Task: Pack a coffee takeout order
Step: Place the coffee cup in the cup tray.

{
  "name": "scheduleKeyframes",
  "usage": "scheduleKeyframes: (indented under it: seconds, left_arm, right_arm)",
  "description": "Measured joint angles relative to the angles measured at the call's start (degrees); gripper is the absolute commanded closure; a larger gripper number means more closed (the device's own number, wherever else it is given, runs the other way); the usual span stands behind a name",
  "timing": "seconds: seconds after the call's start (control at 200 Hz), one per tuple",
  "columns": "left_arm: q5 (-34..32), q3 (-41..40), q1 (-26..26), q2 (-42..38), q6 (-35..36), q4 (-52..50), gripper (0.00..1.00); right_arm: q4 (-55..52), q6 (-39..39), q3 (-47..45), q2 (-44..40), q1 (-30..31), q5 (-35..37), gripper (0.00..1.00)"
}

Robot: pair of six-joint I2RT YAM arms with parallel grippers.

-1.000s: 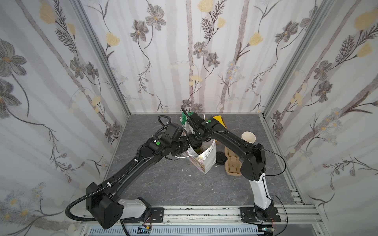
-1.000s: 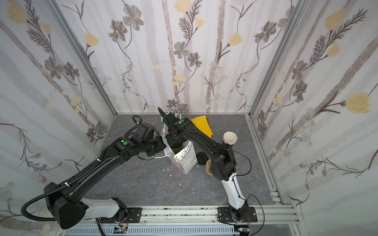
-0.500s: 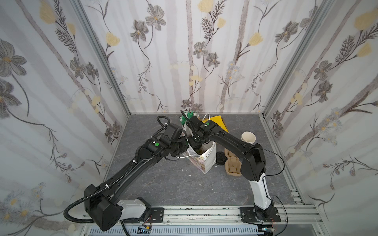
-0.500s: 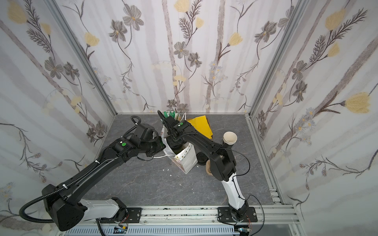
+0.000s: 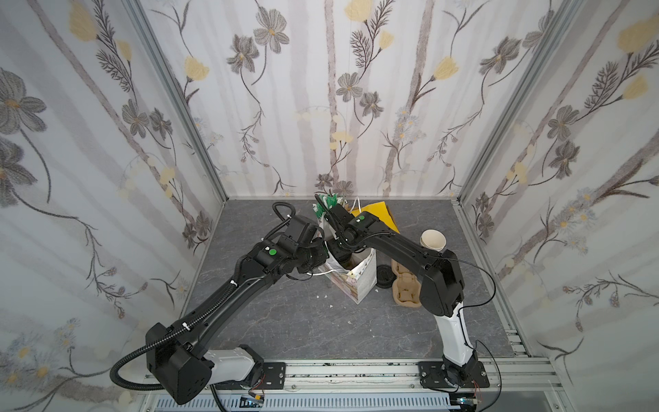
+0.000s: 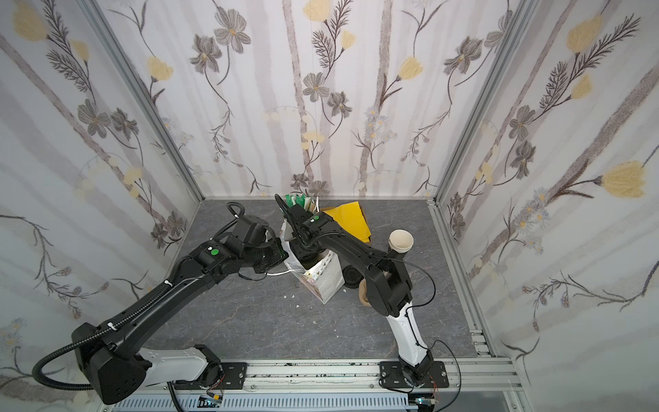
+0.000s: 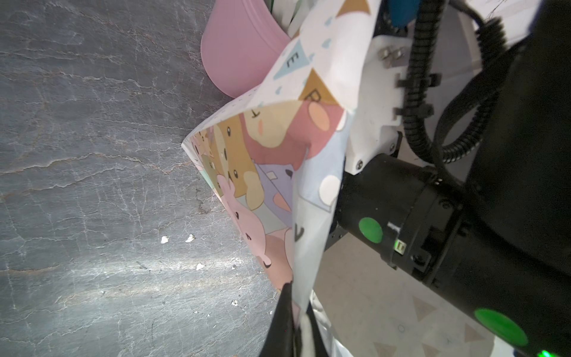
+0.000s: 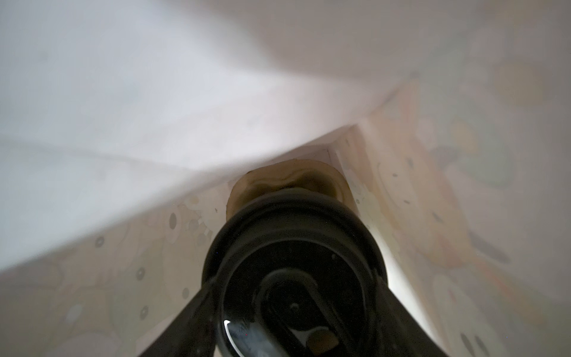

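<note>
Both top views bright, sharp. Right wrist view dim inside paper bag (image 8: 154, 92); black lid (image 8: 293, 247) blurred. Glare on floor (image 7: 139, 278).

Inside a robotics test cell: three walls (image 5: 321, 89) papered with grey and yellow flowers are framed by bare aluminium corner posts (image 5: 177, 96) around a grey stone-look counter (image 5: 303, 328). Two black robot arms, left (image 5: 221, 303) and right (image 5: 403, 251), are bolted to an aluminium rail (image 5: 356, 372) at its front.
</note>
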Motion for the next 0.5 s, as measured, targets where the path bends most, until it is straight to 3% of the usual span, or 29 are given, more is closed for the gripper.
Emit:
scheduleKeyframes:
  seconds: [0.5]
  left_arm:
    - [-0.35, 0.48, -0.44, 0.17, -0.28, -0.2, 1.0]
  right_arm:
    - [-7.8, 0.11, 7.76, 0.15, -0.44, -1.42, 0.21]
